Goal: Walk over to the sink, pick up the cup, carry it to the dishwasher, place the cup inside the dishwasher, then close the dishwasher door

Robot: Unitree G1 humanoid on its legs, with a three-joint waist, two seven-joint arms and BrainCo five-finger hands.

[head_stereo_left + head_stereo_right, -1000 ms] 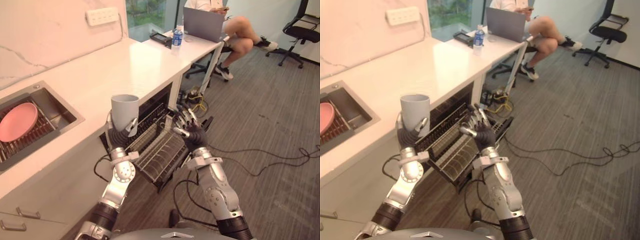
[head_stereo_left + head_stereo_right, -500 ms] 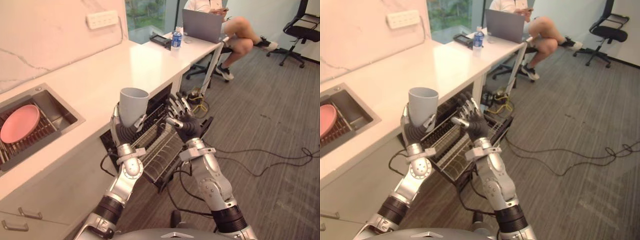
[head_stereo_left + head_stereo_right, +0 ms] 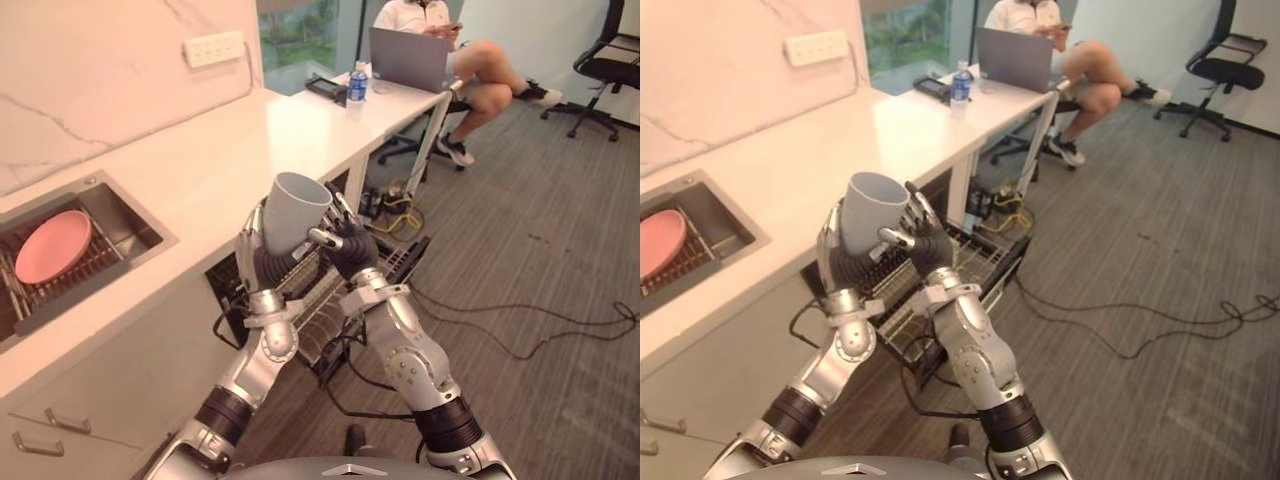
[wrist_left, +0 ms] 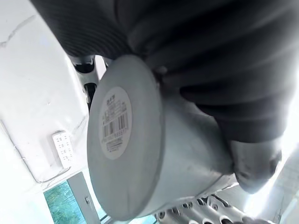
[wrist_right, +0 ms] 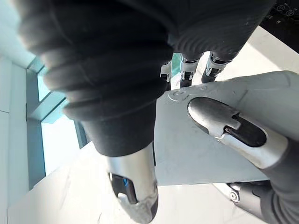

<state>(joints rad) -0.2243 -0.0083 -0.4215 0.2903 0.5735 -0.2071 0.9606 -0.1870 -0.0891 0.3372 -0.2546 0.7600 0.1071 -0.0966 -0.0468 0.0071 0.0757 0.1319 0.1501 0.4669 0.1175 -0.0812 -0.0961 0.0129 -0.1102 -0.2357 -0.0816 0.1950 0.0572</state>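
Above the pulled-out dishwasher rack [image 3: 322,305], just off the desk [image 3: 200,165] edge, the grey cup [image 3: 297,205] is held tilted between both hands. The left hand [image 3: 262,262] grips it from below with fingers curled round its lower wall, while the right hand [image 3: 350,248] clasps its side with thumb and fingers. Back along the desk, a pink plate [image 3: 52,245] lies in the sink [image 3: 125,232].

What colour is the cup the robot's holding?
Pale grey. The cup shows best in the left eye view.
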